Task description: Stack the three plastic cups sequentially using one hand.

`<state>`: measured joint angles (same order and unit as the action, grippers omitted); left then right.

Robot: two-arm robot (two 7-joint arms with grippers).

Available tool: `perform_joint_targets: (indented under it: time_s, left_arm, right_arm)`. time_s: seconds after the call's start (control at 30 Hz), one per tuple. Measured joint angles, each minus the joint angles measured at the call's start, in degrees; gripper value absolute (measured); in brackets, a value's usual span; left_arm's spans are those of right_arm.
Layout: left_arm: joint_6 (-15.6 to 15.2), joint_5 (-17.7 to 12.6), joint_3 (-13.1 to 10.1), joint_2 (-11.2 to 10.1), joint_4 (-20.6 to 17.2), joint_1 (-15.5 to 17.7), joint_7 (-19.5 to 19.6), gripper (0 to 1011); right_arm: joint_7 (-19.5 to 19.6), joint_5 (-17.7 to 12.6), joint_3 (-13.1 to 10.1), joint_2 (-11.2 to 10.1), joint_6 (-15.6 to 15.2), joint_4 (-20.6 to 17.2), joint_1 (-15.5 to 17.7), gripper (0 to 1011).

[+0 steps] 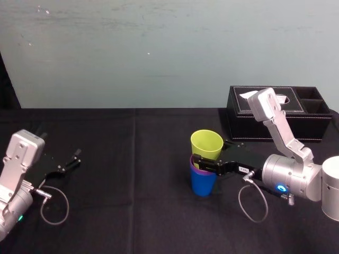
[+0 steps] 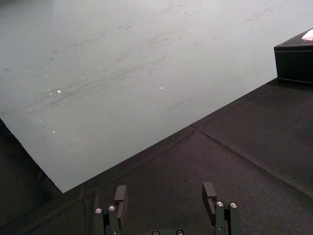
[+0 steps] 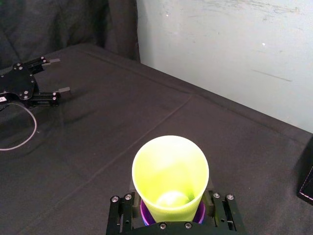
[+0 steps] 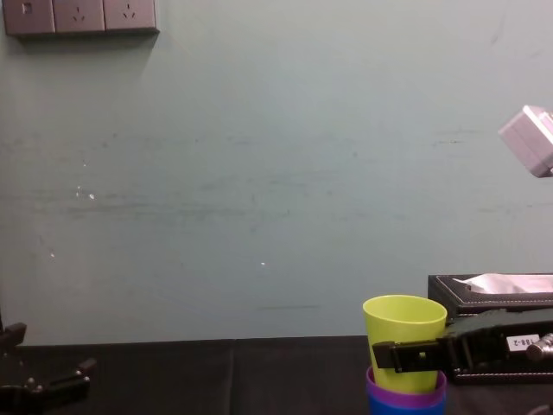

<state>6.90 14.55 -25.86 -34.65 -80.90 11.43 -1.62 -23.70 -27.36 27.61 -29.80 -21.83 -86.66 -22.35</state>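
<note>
Stack stands at mid-table on the black table (image 1: 132,206), in front of the tissue box (image 1: 280,114) and apart from it.
- Blue cup (image 1: 203,184) at the bottom, upright on the cloth.
- Purple cup (image 1: 194,168) nested inside it, with just the rim band showing.
- Yellow-green cup (image 1: 206,144) rides in the purple one, most of its wall above the rim.

Right gripper (image 1: 205,163) reaches in from the right, jaws clamped on the yellow-green cup's lower wall. Left gripper (image 1: 74,157) is parked at the far left, jaws spread and holding nothing.

Judged step: seating the third and last cup. It has not bottomed out yet. The next move calls for a straight downward press. Then the jaws open and draw back level, so the stack is not tipped.
</note>
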Motion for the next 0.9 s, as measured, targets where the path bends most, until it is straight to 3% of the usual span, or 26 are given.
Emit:
perform_joint_targets:
  time_s: [0.4, 0.73, 0.9]
  left_arm:
    - [0.0, 0.0, 0.0, 0.0, 0.0, 0.0, 0.0, 1000]
    - [0.0, 0.0, 0.0, 0.0, 0.0, 0.0, 0.0, 1000]
    - [0.0, 0.0, 0.0, 0.0, 0.0, 0.0, 0.0, 1000]
  right_arm:
    - [0.1, -0.1, -0.1, 0.0, 0.1, -0.1, 0.0, 735]
    - [0.1, -0.2, -0.2, -0.1, 0.1, -0.2, 0.1, 990]
    - [0.1, -0.2, -0.2, -0.1, 0.1, -0.2, 0.1, 1002]
